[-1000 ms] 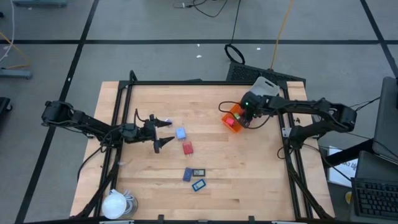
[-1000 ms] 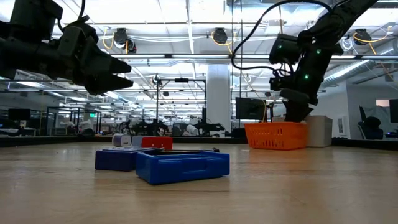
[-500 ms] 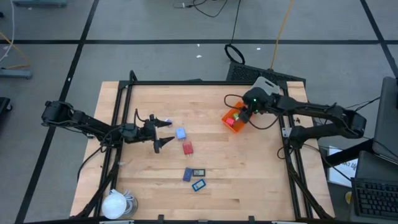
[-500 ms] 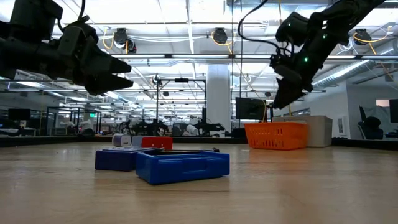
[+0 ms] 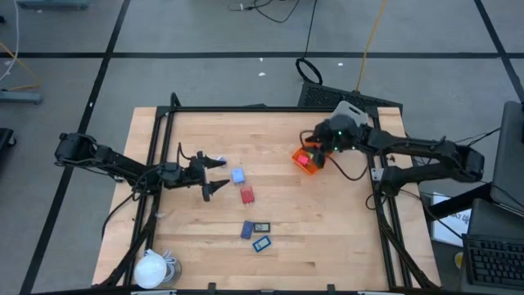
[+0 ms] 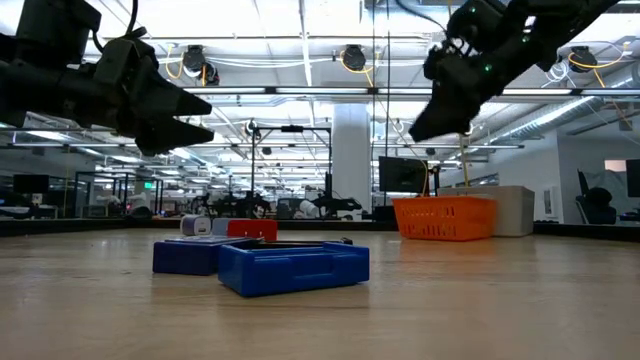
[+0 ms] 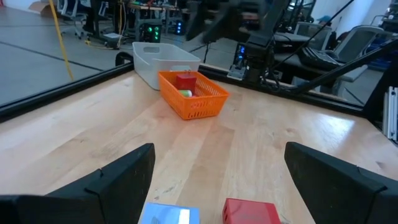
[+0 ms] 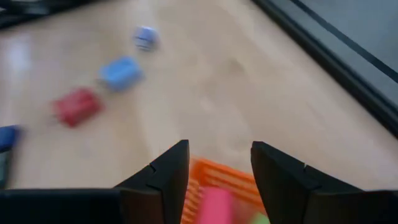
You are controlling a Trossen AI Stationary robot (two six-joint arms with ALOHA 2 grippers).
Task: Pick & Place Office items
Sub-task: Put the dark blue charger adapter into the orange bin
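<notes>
Several small office items lie mid-table: a pale blue cube, a red block, a blue flat piece, a dark flat one and another blue one. A small pale purple cube lies past the blue cube. My left gripper hovers open just left of the pale blue cube and red block. My right gripper is open, raised above the orange tray, which holds a red block and a green piece.
A white tub stands behind the orange tray by the far right corner. A white round lump with a cord lies at the near left corner. A black frame borders the table. Bare wood lies between the items and the tray.
My right gripper has lifted out of the orange tray, tipped from pointing down to a slant, and drifted a little toward the table's left. The left arm and the items on the table have stayed put.
</notes>
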